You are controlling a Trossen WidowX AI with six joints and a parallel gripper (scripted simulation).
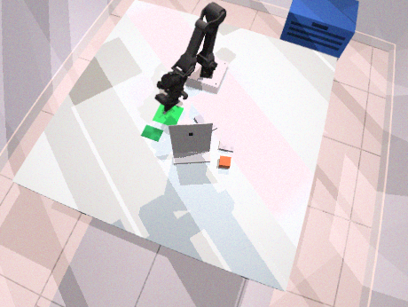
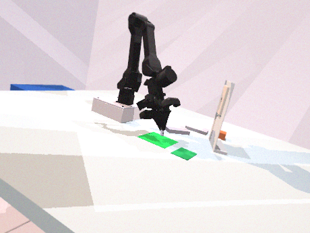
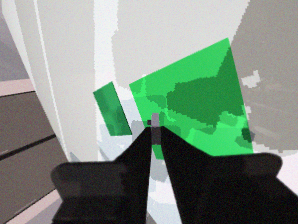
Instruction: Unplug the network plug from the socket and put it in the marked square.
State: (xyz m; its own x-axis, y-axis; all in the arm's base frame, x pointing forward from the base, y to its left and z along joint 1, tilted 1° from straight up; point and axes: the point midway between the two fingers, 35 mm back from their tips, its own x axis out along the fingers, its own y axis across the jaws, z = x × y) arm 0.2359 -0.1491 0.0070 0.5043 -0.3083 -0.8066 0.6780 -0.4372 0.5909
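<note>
My gripper [image 1: 167, 109] [image 2: 162, 129] [image 3: 155, 130] points down and is shut on the plug. The small grey plug [image 2: 161, 133] [image 3: 155, 120] sticks out below the fingertips, low over the larger bright green square [image 1: 165, 117] [image 2: 153, 139] [image 3: 200, 65]. In the wrist view it shows near that square's left edge. Whether it touches the table cannot be told. The upright grey panel [image 1: 183, 144] [image 2: 220, 112] stands apart from the gripper, and its dark socket opening [image 1: 191, 134] has no plug in it. The plug's tab is too small to make out.
A smaller dark green patch [image 1: 152, 133] [image 2: 184, 153] [image 3: 112, 111] lies beside the square. An orange block [image 1: 224, 161] [image 2: 222, 135] and flat pale pieces lie near the panel. A blue cabinet [image 1: 321, 27] stands behind, beyond the table.
</note>
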